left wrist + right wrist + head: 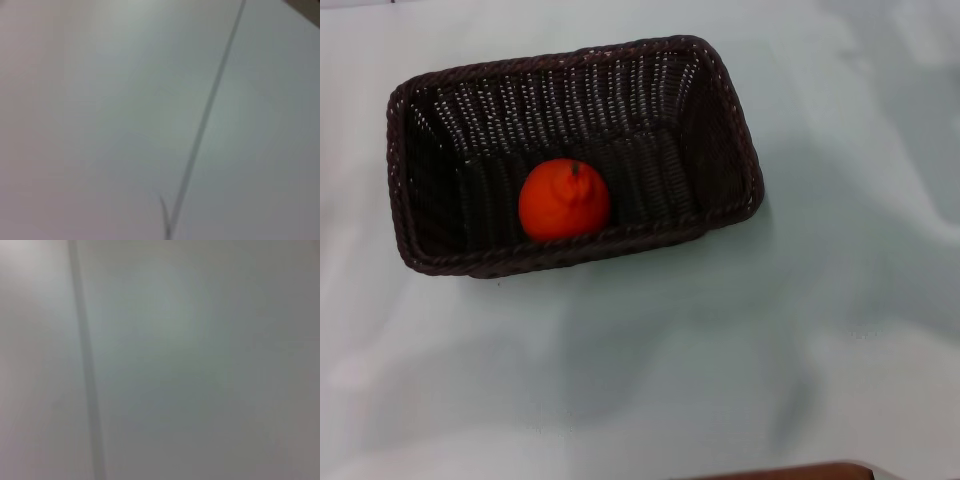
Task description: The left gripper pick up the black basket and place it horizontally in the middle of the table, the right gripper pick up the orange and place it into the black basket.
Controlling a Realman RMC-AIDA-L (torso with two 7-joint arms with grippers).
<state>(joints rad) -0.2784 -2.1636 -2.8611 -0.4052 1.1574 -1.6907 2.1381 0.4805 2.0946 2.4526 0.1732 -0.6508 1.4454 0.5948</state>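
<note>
In the head view the black basket (710, 160) lies lengthwise across the pale table (720, 360), a little left of centre and slightly tilted. The orange (563, 201) rests inside it against the near wall, stem up. Neither the left gripper nor the right gripper shows in any view. Both wrist views show only a pale surface with a thin dark line, and no fingers.
A brown edge (790, 471) shows at the table's near side. Bare tabletop lies in front of and to the right of the basket.
</note>
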